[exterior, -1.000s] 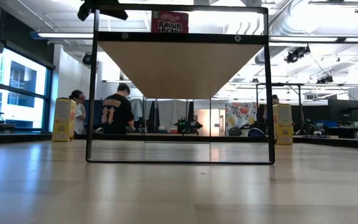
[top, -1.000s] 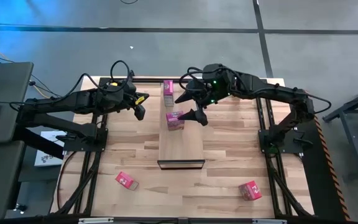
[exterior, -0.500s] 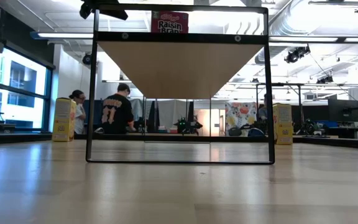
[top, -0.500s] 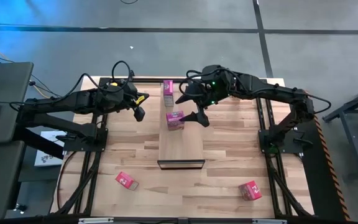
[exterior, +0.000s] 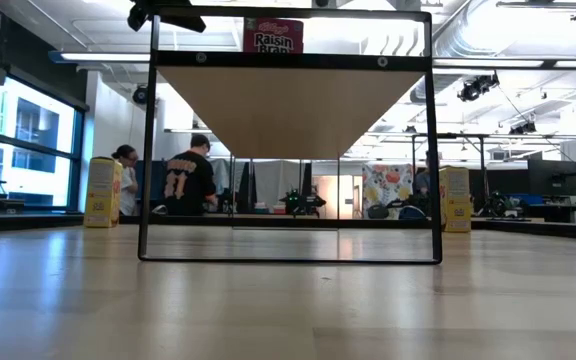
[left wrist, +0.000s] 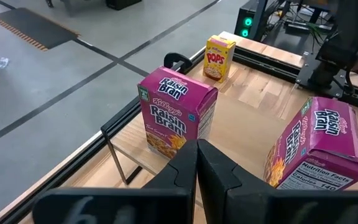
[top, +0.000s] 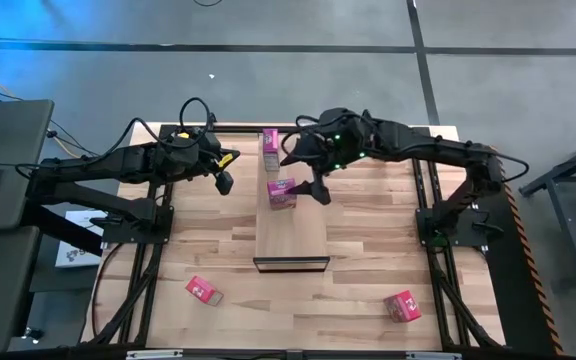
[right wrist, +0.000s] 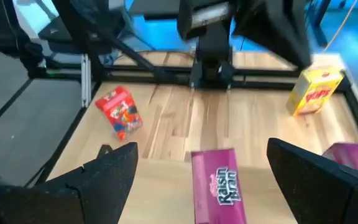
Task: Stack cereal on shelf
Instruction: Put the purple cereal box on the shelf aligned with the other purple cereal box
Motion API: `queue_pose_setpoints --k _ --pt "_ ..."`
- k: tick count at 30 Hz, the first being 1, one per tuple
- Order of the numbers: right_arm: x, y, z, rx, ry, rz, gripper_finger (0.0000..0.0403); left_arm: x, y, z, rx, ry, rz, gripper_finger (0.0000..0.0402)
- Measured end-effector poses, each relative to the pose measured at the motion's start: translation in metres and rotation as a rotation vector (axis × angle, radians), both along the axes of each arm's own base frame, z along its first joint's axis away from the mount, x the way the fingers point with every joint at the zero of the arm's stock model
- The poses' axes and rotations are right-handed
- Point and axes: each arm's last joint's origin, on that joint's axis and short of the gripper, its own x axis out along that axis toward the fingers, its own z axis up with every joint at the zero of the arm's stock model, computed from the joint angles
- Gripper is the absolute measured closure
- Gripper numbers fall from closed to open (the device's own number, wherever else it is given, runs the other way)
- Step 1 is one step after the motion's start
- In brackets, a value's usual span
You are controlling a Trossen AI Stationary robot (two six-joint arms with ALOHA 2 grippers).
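The shelf is a pale plank lying down the table's middle, with its dark frame at the near end. Two magenta cereal boxes sit on it: one upright at the far end, one near the middle. My right gripper is open beside the middle box, a finger standing off each side of it. My left gripper is shut and hovers left of the shelf, facing the far box. Two red-pink boxes lie on the table's near part.
One yellow box stands on the table beyond the shelf, another near my left arm; both show in the low view. Dark arm frames run along the table's left and right edges. People stand in the room behind.
My right gripper has edged toward the table's left, closer to the middle magenta box, and has stayed open. Neither the boxes nor the left arm have moved.
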Motion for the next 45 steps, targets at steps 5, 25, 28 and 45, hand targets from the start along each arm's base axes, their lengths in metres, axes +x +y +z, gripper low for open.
queue_pose_setpoints --k 5,25,28,45 --pt "0.015 -0.001 -0.019 -0.006 0.052 0.047 0.0048 0.000 0.000 0.000 0.000 0.001 0.000 0.0398" --pt "0.038 -0.005 -0.076 -0.082 0.320 0.036 0.0069 0.000 0.000 0.000 0.000 0.002 0.000 0.0399" --pt "0.038 -0.005 -0.075 -0.086 0.314 0.033 0.0102 0.000 0.000 0.000 0.000 0.002 0.001 0.0399" --pt "0.009 -0.009 -0.064 -0.059 0.431 0.043 0.0300 0.000 0.000 0.000 0.027 0.020 -0.014 0.0399"
